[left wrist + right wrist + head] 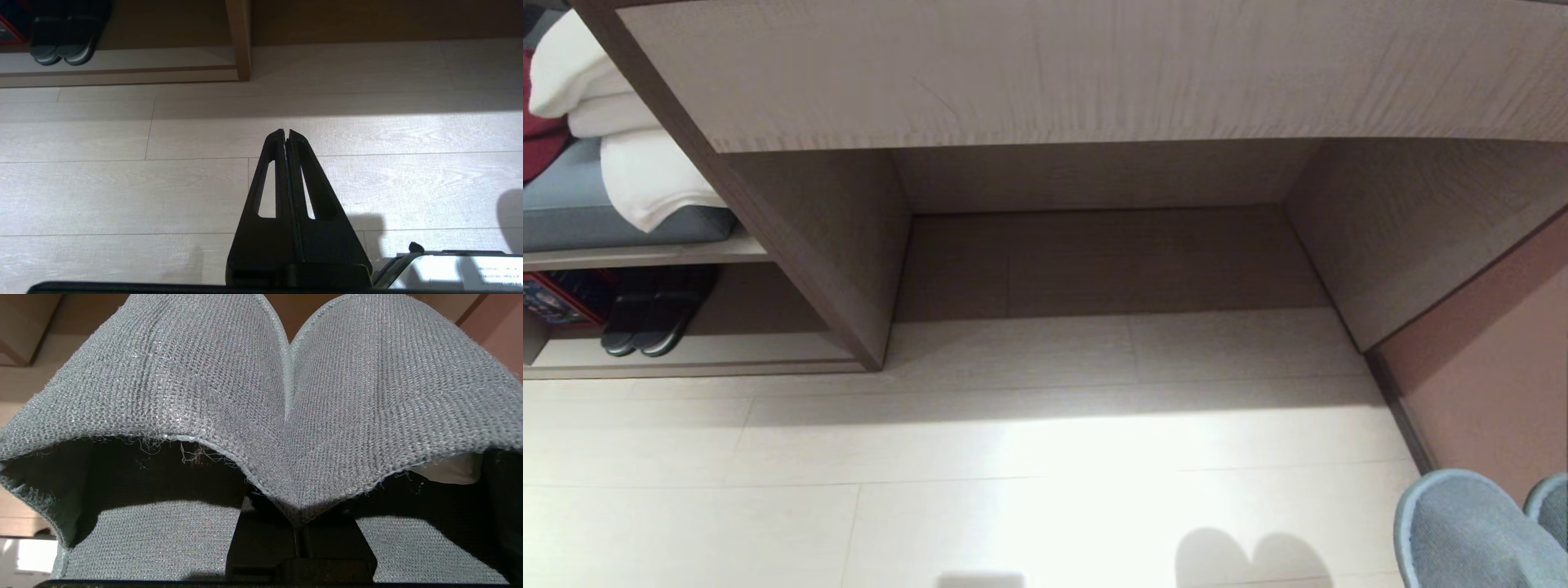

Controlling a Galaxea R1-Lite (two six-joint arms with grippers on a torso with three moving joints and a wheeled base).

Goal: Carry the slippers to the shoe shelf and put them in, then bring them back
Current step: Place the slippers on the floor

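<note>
Grey-blue slippers (pixel 261 396) side by side, inner edges pinched in clamped right claw (pixel 300 522), left claw (pixel 286 132) closed, empty

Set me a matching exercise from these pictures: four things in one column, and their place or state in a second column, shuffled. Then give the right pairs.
Things
1. slippers
2. dark slippers
3. left hand
4. white towels

Place or state
A. shut, holding nothing, above the pale floor
B. side by side on the low shelf at the left
C. pinched together in the right hand
D. piled on the grey cushion above that shelf

Pairs: 1-C, 2-B, 3-A, 4-D
</note>
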